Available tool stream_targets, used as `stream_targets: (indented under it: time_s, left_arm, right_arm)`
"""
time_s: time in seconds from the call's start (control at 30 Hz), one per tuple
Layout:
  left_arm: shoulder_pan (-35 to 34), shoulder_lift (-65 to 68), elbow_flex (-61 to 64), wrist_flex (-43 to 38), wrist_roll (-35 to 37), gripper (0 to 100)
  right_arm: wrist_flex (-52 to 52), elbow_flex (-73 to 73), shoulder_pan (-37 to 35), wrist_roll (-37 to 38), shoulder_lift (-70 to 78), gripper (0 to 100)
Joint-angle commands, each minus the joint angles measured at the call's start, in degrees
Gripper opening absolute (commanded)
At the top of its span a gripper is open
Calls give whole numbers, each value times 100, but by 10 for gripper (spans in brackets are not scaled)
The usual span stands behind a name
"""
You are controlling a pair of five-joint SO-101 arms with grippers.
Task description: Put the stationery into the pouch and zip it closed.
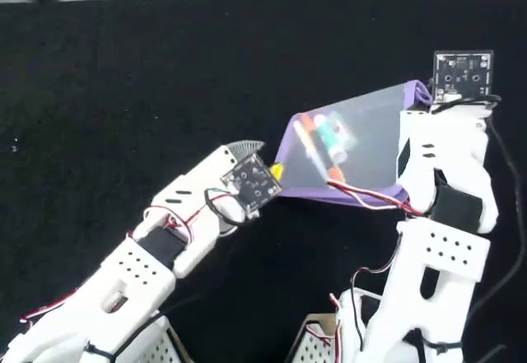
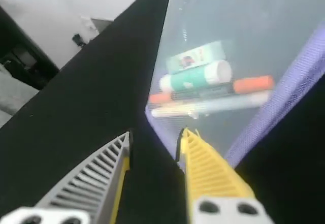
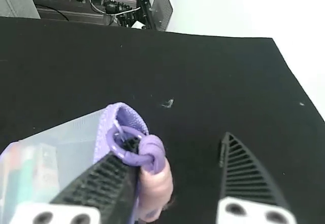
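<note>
The pouch (image 1: 362,145), translucent with purple trim, is right of centre in the high view, above the black counter (image 1: 123,91). The stationery (image 1: 323,145), several pens and a glue stick, sits inside it toward its left end. The left end effector (image 2: 156,135) stands open, its grey and yellow fingers on either side of the pouch's left corner. The right end effector (image 3: 177,148) is at the pouch's upper right end, fingers spread wide, with the purple zipper cord (image 3: 147,150) resting against one finger.
</note>
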Motion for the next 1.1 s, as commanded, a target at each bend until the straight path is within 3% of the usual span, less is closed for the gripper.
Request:
stream_targets:
  time_s: [0.0,0.37,0.7,0.9,1.07]
  left_arm:
    - [-171,-18,-629,325,-88,155]
    - [-259,-88,-558,1204,-88,155]
    - [-207,-88,-541,1257,-88,155]
    - [-198,-88,-532,1240,-79,155]
    - [-198,-79,-462,1196,-79,155]
  right_arm:
    - [369,295,-519,-53,13,256]
    - [958,-224,-1143,-53,-1095,255]
    - [1486,295,-1319,0,-2580,256]
    - [1310,1376,-985,0,-2589,422]
    - [325,2316,-800,-9,-2651,442]
